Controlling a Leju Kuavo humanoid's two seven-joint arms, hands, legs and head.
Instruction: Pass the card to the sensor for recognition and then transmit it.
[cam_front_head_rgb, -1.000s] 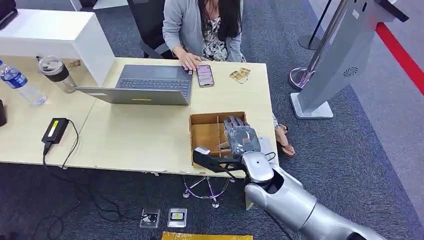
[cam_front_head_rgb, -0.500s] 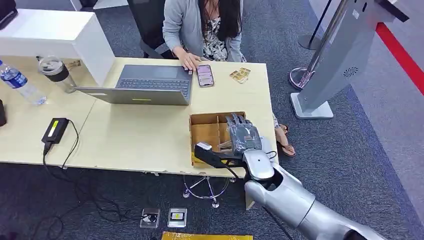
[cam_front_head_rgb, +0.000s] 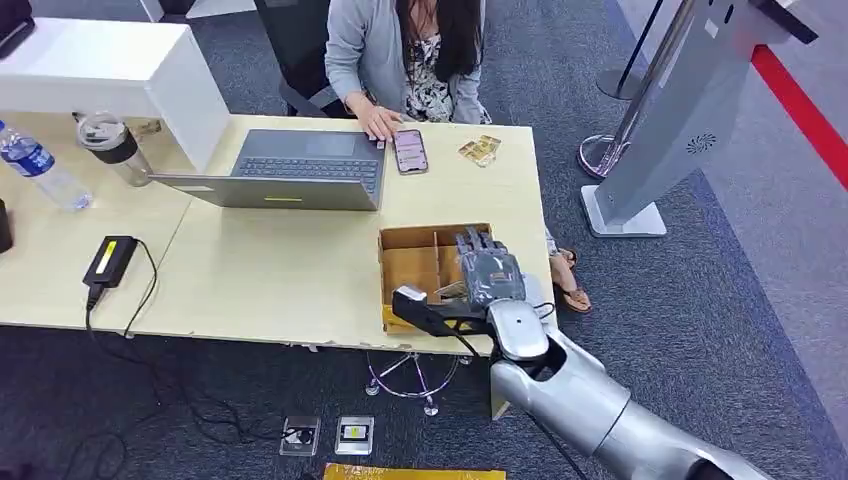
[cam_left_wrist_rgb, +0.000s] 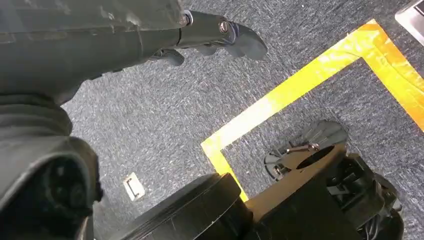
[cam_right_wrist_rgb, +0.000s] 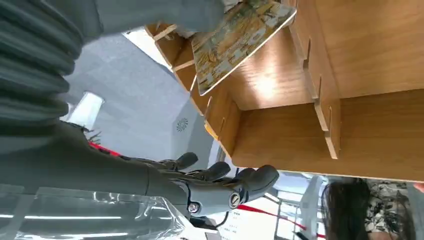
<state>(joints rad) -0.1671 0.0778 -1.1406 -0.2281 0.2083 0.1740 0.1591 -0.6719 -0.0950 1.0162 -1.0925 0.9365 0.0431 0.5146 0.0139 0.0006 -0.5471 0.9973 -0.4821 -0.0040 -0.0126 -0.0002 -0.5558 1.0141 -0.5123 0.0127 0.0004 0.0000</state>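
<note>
So far the card (cam_right_wrist_rgb: 240, 37) is only at the pickup stage: it sits tilted at the box (cam_front_head_rgb: 400, 243), in the compartment under my right hand (cam_front_head_rgb: 487, 273), with my thumb lying over one end of it in the right wrist view. Whether I truly grip it or merely press on it I cannot tell; my fingers (cam_right_wrist_rgb: 235, 182) hang outside the box wall, slightly curled and touching nothing. I judge the lifting, the showing to the sensor and the hand-over all still left to do. The likely sensor, a grey kiosk (cam_front_head_rgb: 690, 110), stands on the carpet well apart to the right of the table (cam_front_head_rgb: 250, 280). My right arm reaches up from below over the table's near edge, hand palm-down on the box. My left hand (cam_left_wrist_rgb: 210, 35) hangs over the floor, fingers loosely curled, holding nothing.
</note>
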